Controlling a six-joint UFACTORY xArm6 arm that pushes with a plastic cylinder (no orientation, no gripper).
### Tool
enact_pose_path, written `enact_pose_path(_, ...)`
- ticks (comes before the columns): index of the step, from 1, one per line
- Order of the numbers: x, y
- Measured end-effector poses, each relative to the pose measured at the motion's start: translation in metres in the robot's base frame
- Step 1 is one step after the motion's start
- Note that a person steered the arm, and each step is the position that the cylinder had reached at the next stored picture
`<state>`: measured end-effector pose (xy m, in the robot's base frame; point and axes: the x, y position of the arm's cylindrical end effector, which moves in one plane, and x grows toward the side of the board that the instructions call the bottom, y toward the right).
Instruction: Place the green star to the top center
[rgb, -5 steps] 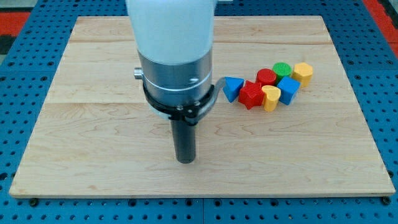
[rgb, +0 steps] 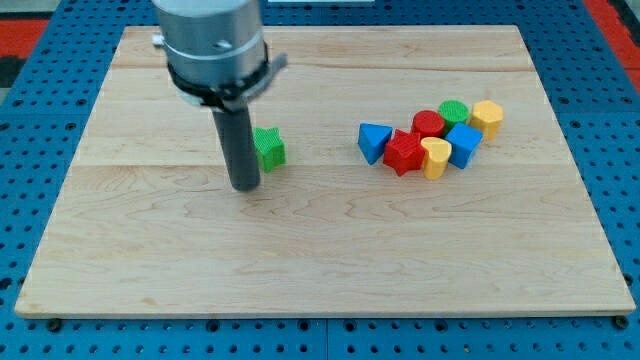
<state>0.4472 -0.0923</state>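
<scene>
The green star (rgb: 269, 148) lies on the wooden board (rgb: 320, 260), left of centre, about mid-height. My tip (rgb: 245, 186) rests on the board just left of and slightly below the star, and the rod hides the star's left edge. Whether the rod touches the star cannot be told.
A cluster of blocks sits at the view's right: a blue triangle (rgb: 373, 141), a red star (rgb: 404, 153), a red cylinder (rgb: 429, 124), a green cylinder (rgb: 454, 111), a yellow heart (rgb: 436, 157), a blue block (rgb: 463, 144) and a yellow block (rgb: 487, 116).
The arm has moved away from the camera and to the left, so the tip now stands beside the green star, which the arm hid before. The cluster has not moved.
</scene>
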Motion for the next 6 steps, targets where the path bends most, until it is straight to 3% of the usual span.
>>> enact_pose_path(1,-0.056,0.064)
enact_pose_path(3,-0.092,0.144)
enact_pose_path(4,-0.124,0.080)
enact_pose_path(5,-0.098,0.081)
enact_pose_path(6,-0.077,0.021)
